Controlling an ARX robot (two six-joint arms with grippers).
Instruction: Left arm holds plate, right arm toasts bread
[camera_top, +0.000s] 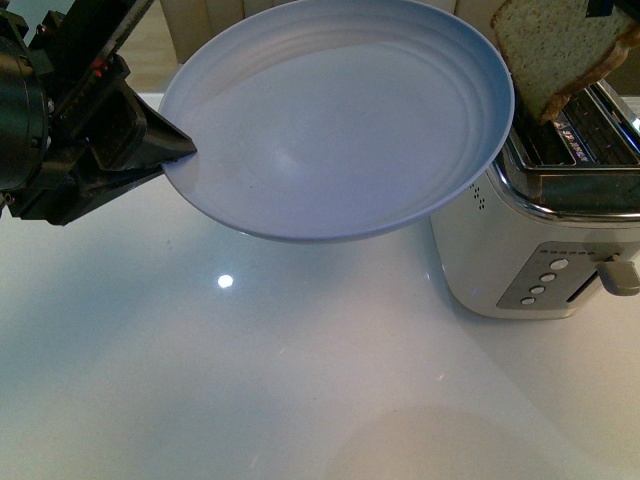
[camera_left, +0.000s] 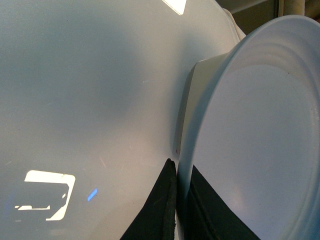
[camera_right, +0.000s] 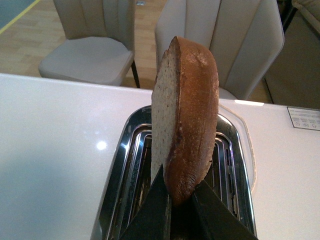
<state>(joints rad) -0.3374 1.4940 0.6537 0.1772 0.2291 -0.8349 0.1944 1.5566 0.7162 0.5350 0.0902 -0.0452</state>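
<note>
Pinched on the left rim of the plate (camera_top: 340, 130), at the left edge of the front view: the left gripper (camera_top: 185, 150), black and wedge-shaped, closed down to the thickness of the rim alone. Same grip in the left wrist view, left gripper (camera_left: 179, 200) with one finger on each face of the pale rim. Plate held clear of the white table (camera_top: 200, 380), filling the upper middle of the front view, tilted with its hollow toward the camera, nothing lying in it, its right edge overlapping the toaster (camera_top: 520, 250). At the upper right corner of the front view, the bread (camera_top: 555, 50), leaning, its lower end just over the toaster's open slot; cannot tell whether touching the metal. In the right wrist view, right gripper (camera_right: 177, 200) clamped on one edge of the slice, fingers narrowed to the width of the bread (camera_right: 185, 115), slice standing on edge above the chrome slots. On the toaster's front face, lower right of the front view, a row of small buttons (camera_top: 545, 280) and a lever (camera_top: 620, 272). Beyond the table, two pale chairs (camera_right: 100, 50).
</note>
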